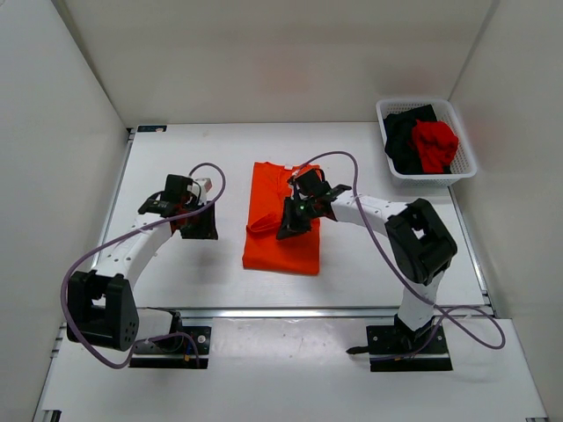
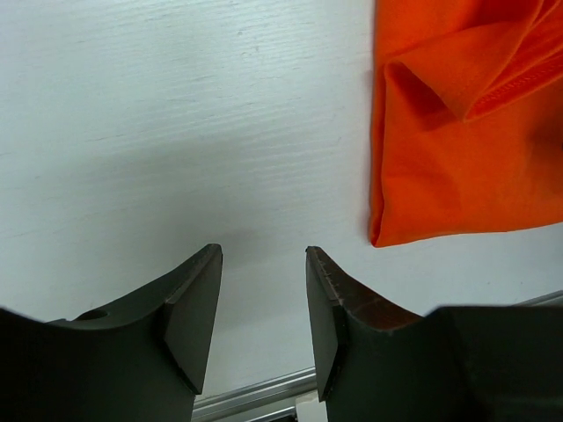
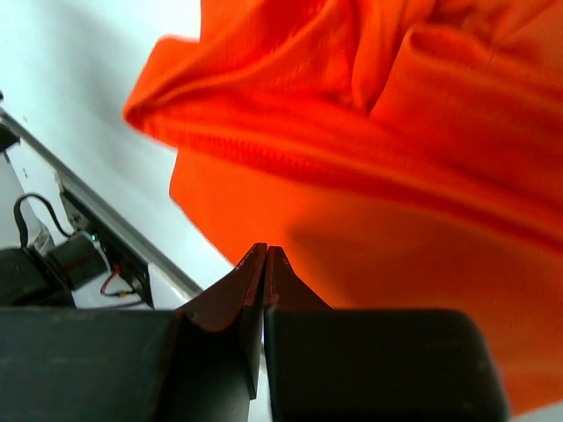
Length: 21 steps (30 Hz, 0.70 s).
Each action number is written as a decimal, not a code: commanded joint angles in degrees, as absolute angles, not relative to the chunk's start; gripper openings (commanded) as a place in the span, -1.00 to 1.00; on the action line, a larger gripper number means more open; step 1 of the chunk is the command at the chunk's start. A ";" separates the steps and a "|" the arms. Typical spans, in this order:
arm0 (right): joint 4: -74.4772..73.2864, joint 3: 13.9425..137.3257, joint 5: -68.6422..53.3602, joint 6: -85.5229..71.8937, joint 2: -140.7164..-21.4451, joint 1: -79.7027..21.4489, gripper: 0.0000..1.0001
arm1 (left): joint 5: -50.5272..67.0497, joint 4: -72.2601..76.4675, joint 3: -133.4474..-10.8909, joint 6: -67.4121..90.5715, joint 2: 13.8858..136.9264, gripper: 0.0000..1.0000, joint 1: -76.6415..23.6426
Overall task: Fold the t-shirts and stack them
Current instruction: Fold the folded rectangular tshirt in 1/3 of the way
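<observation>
The bright orange t-shirt (image 1: 273,242) lies in a long folded strip in the middle of the table, with a loose fold bulging on its left side. My right gripper (image 1: 290,224) hovers over that shirt, and in the right wrist view its jaws (image 3: 266,251) are shut with no cloth between them above the orange cloth (image 3: 396,176). My left gripper (image 1: 201,227) is open over bare table (image 2: 264,251), just left of the shirt's edge (image 2: 449,176). The black t-shirt (image 1: 403,141) and the red t-shirt (image 1: 435,145) lie crumpled in the basket.
The white mesh basket (image 1: 465,136) stands at the back right corner. An aluminium rail (image 1: 334,309) runs along the table's near edge, with both arm bases and purple cables in front of it. White walls enclose the table on three sides.
</observation>
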<state>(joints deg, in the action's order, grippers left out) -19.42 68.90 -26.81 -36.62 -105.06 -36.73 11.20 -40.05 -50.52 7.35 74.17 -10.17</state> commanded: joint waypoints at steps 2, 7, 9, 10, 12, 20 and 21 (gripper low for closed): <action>-15.73 71.98 -25.14 -37.88 -107.57 -36.92 -1.00 | 9.41 -38.76 -50.54 7.64 72.68 0.08 -9.49; -15.12 72.16 -23.29 -38.67 -109.07 -37.09 -1.00 | 9.40 -38.32 -50.71 7.47 73.65 0.06 -9.75; -13.63 72.16 -22.41 -38.23 -109.51 -37.52 -1.00 | 9.93 -38.67 -50.54 7.56 73.74 0.07 -10.02; -13.54 73.12 -22.15 -38.23 -110.56 -36.83 -0.99 | 9.50 -38.58 -50.62 7.38 74.09 0.08 -10.02; -13.97 74.35 -21.71 -37.71 -111.52 -36.83 -1.00 | 9.84 -37.97 -50.45 7.47 74.53 0.08 -9.85; -15.03 82.96 -16.18 -36.12 -117.06 -35.25 -1.00 | 9.58 -37.80 -51.41 7.47 75.68 0.08 -10.02; -15.73 84.53 -15.39 -36.12 -117.24 -35.16 -0.98 | 9.41 -38.05 -51.50 7.38 75.85 0.08 -10.19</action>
